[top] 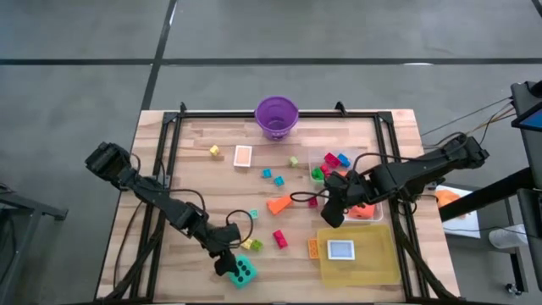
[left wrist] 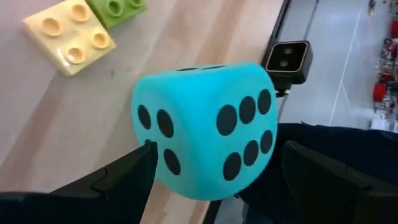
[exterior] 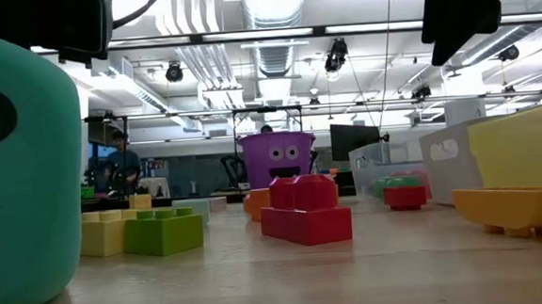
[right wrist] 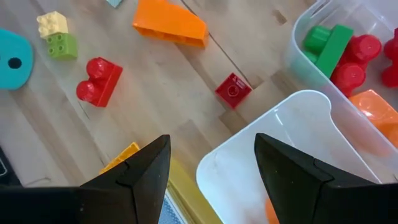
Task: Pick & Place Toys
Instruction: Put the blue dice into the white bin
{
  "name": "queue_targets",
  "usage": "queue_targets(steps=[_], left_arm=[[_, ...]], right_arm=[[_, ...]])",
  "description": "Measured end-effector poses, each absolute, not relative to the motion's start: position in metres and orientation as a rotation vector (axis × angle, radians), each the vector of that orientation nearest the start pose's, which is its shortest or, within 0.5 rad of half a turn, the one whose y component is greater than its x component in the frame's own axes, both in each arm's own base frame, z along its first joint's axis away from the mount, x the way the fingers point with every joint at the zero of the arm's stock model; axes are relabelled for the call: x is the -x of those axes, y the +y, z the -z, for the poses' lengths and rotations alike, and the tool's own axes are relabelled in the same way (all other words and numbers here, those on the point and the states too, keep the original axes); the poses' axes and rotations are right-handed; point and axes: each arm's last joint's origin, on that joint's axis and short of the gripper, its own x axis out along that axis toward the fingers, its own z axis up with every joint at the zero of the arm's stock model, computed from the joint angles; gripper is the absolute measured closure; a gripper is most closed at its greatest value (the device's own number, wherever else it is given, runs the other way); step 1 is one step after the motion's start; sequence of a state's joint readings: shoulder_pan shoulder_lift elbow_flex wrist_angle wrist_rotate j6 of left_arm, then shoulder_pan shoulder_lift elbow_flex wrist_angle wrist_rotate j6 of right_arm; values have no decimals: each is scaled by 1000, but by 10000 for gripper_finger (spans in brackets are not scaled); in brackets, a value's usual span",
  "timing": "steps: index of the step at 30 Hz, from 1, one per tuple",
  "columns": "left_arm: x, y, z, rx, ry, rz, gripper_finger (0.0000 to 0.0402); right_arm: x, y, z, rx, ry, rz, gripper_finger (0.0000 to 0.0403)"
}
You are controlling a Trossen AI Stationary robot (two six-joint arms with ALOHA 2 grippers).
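Left tool (left wrist: 211,168): spread wide, teal die (left wrist: 208,127) just beyond its fingertips.
Left wrist view: rounded corners, black dots.
Right tool (right wrist: 211,165): open over clear tub (right wrist: 292,137), empty.

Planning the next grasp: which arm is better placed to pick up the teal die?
Left. Its end effector is just short of the teal die, fingers open; the right end effector hovers by the tubs.
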State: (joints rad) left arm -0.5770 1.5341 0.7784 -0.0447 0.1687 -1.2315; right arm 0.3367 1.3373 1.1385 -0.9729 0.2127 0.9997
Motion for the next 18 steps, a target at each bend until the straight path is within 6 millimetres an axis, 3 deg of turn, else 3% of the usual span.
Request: queue_targets(steps=[18], left_arm=[[-259,-174,-153,953,1081,128,70]], right_arm=[[-240,77,-284,-606,1016,437,173]])
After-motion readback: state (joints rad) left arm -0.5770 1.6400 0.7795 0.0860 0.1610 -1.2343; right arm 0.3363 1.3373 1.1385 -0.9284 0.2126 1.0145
